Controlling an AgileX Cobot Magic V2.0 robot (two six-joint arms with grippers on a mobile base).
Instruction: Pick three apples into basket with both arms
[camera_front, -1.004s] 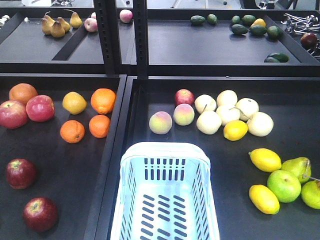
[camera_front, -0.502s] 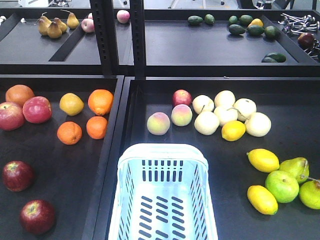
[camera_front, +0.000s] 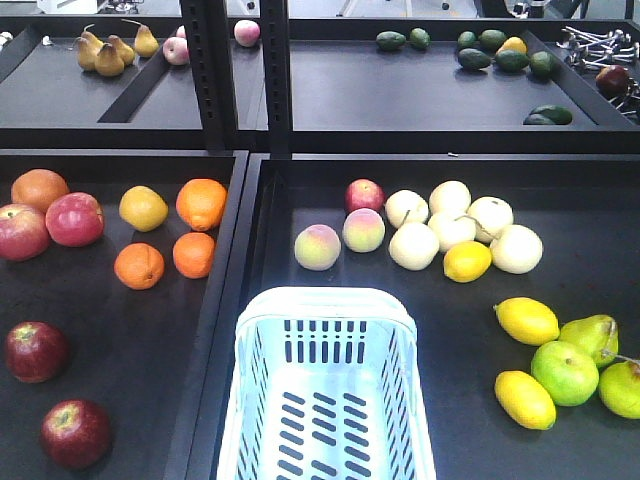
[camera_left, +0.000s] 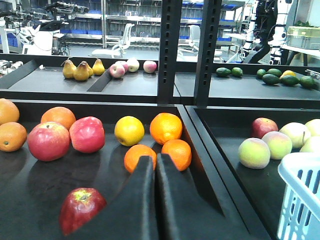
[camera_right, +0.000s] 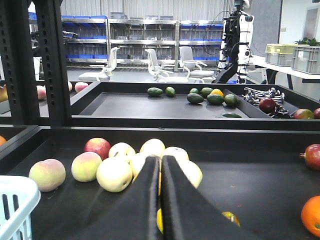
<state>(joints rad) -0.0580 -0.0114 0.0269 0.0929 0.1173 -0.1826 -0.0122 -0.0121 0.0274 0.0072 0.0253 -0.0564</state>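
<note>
Because the left tool (camera_left: 155, 160) and the right tool (camera_right: 160, 161) both show their black fingers pressed together on nothing, the first pick probably calls for spreading the left one and lowering it squarely over the dark maroon round apple (camera_front: 75, 433) at the front view's lower left, just below its twin (camera_front: 36, 351). The pale blue-white slotted plastic basket (camera_front: 325, 297) sits empty at lower centre. Matte black tabletop (camera_front: 150, 330) trays carry the fruit, while office chairs (camera_right: 152, 62) and blue-binned shelving (camera_right: 87, 35) stand behind.

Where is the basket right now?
Front view, bottom centre: the basket sits in the right tray beside the divider, two peaches just beyond it.
</note>
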